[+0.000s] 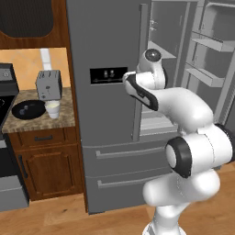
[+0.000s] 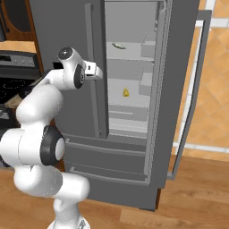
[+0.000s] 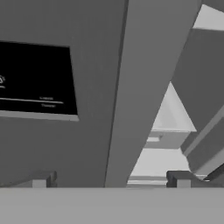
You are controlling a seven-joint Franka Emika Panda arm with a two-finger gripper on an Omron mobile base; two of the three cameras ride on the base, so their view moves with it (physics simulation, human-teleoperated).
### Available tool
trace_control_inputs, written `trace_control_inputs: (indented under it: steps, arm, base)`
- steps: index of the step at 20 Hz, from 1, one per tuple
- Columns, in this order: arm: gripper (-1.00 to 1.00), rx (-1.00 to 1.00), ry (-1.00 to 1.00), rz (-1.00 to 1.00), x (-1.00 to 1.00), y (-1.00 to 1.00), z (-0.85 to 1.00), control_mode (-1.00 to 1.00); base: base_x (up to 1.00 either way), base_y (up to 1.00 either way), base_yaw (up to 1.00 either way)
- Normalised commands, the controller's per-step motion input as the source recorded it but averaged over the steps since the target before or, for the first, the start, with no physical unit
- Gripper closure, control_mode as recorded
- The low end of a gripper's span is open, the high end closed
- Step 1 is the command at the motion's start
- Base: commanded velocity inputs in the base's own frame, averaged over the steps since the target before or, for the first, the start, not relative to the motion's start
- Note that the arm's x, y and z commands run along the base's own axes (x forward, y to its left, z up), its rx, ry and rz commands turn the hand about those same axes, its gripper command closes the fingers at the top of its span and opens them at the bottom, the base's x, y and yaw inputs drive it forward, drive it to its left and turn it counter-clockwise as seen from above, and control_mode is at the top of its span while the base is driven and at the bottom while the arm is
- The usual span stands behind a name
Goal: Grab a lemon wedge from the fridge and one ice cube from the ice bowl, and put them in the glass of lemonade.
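The claw stands with its jaws wide apart and holds nothing, close against the fridge, facing the edge of its shut left door. The lemon wedge, tiny, bright yellow and sharp-cornered, lies on a pale smooth shelf to the claw's right and deeper in. The step probably wants a swing right past the door edge, then a straight, low approach. The glossy black ice bowl and translucent glass of lemonade sit touching on the speckled table, far to the claw's left.
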Motion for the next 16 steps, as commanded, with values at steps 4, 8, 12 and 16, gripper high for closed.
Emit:
trace_control_inputs:
  steps: [4,8,12,16]
  arm:
    - [-1.0,0.01,0.0,0.0,0.32,0.0,-0.31,-1.0]
    - [-1.0,0.02,-0.06,0.0,0.46,0.0,-0.47,-1.0]
    - [-1.0,0.0,-0.09,0.0,0.48,0.0,-0.35,-1.0]
    - [1.0,0.0,-0.06,0.0,0.23,0.01,-0.11,-1.0]
  base:
    - [0.0,0.0,0.0]
    - [0.0,0.0,0.0]
    - [0.0,0.0,0.0]
    - [0.0,0.0,0.0]
